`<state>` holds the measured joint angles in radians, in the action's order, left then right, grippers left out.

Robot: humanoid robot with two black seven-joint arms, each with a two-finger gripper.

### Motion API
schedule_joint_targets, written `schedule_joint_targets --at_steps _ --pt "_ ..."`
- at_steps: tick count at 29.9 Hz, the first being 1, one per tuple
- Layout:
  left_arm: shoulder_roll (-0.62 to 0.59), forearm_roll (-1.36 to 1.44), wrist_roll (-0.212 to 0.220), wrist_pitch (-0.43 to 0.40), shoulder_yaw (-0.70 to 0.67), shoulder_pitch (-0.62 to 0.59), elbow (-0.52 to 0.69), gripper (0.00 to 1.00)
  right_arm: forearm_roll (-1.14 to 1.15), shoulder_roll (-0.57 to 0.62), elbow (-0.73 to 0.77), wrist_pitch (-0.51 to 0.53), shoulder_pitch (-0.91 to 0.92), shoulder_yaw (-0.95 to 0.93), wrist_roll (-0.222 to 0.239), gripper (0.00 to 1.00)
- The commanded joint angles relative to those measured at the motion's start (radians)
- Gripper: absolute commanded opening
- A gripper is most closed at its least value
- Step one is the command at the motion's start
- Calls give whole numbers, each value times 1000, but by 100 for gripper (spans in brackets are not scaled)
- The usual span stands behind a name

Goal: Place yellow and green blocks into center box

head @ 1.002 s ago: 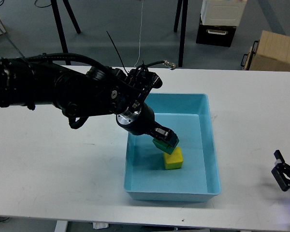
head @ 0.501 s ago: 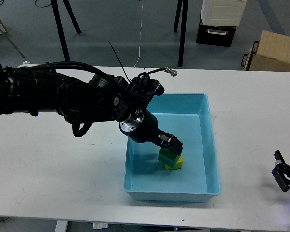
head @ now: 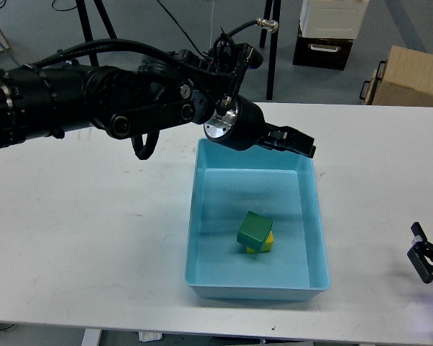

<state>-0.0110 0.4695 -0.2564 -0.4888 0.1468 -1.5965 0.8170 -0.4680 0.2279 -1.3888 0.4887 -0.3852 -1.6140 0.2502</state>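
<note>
Both blocks lie inside the box — the green block sits tilted on top of the yellow block, which shows only as a sliver at its lower right edge. The pair rests on the box floor, a little toward the near wall and roughly midway between the side walls. The left gripper hangs above the far rim of the box, well apart from the blocks, with nothing between its fingers; they look spread and empty, though the gap between them is narrow from this angle. The right gripper sits low at the table's right edge, only partly in view, and it is spread open; it holds nothing visible. Judged from how things lie, the placing is done — both colours are in the box and no other blocks show on the table. What may remain is only drawing the left arm clear of the box.
</note>
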Motion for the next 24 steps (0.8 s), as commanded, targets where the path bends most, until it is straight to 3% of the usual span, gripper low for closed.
schedule_joint_targets --at_steps 1,4,8,10,16,24 --pt "-79 -17 -4 0 -255 82 -15 93 5 11 5 0 40 0 0 100" --pt "-135 -25 -7 0 -486 168 -79 93 9 19 14 0 80 -1 0 100" --pt "-165 -51 -12 0 -891 289 -136 93 9 19 16 0 112 -32 0 100" --pt "-169 -52 -12 0 -1002 344 -141 93 9 19 16 0 114 -35 0 100" --pt "-138 -52 -11 0 -1234 486 -138 93 11 19 16 0 112 -41 0 100" --pt "-179 -57 -7 0 -1360 644 -59 93 11 18 13 0 109 -33 0 100"
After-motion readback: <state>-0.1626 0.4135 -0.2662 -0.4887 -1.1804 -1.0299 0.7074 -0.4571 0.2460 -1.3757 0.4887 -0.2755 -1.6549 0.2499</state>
